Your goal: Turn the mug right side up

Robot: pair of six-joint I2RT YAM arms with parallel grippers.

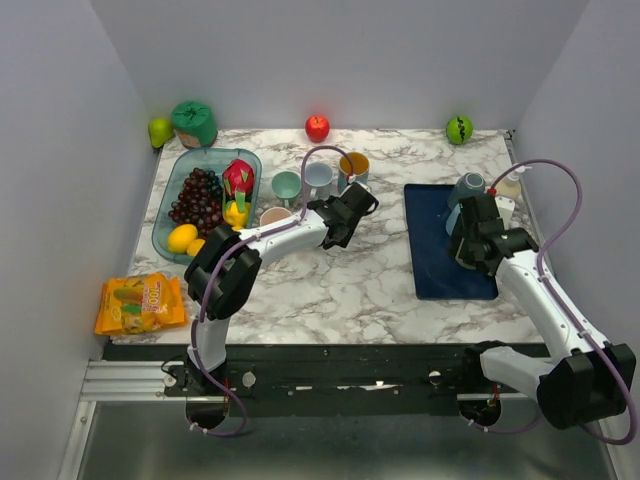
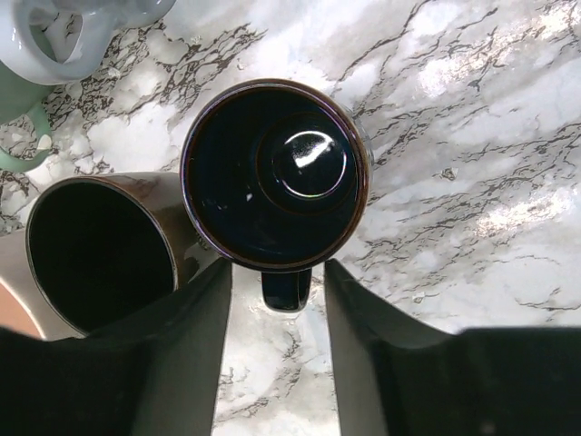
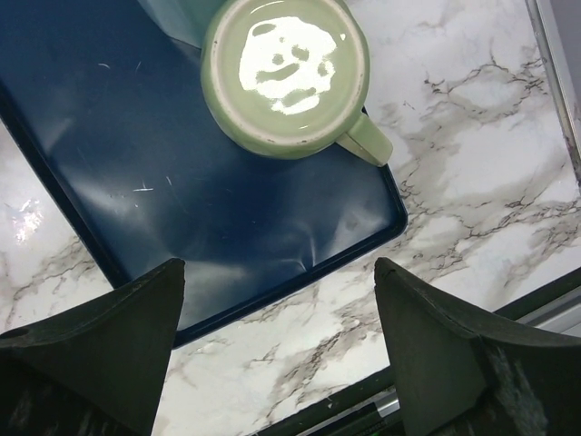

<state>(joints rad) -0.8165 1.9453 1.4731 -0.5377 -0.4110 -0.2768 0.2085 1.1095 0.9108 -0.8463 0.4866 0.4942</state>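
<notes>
The green mug (image 3: 284, 73) stands mouth-down on the blue tray (image 3: 136, 191), close to the tray's edge. Its flat glazed base faces up, so its long axis is vertical. It lies straight ahead of the right end effector (image 3: 277, 282), beyond the fingertips and roughly centred on the gap. The 2 fingers are spread wide and hold nothing. The mug's handle (image 3: 368, 141) sticks out toward the side of the right-hand finger, over the tray's rim and the marble desk (image 3: 472, 118), so I judge a grasp would need to allow for it. The right arm is clearly the nearer. The left end effector (image 2: 277, 272) is well apart, over a cluster of mugs mid-desk. Its fingers are parted and empty either side of the handle of a dark mug (image 2: 272, 173), which seems to show an open mouth, though its gloss makes that hard to confirm. The green mug's rim and inside are hidden against the tray. The frame's top edge just clips its far side, and a teal object (image 3: 182, 14) beside it is cut off. In the top view the arm covers part of the mug. How high the fingers sit above the tray cannot be told.
</notes>
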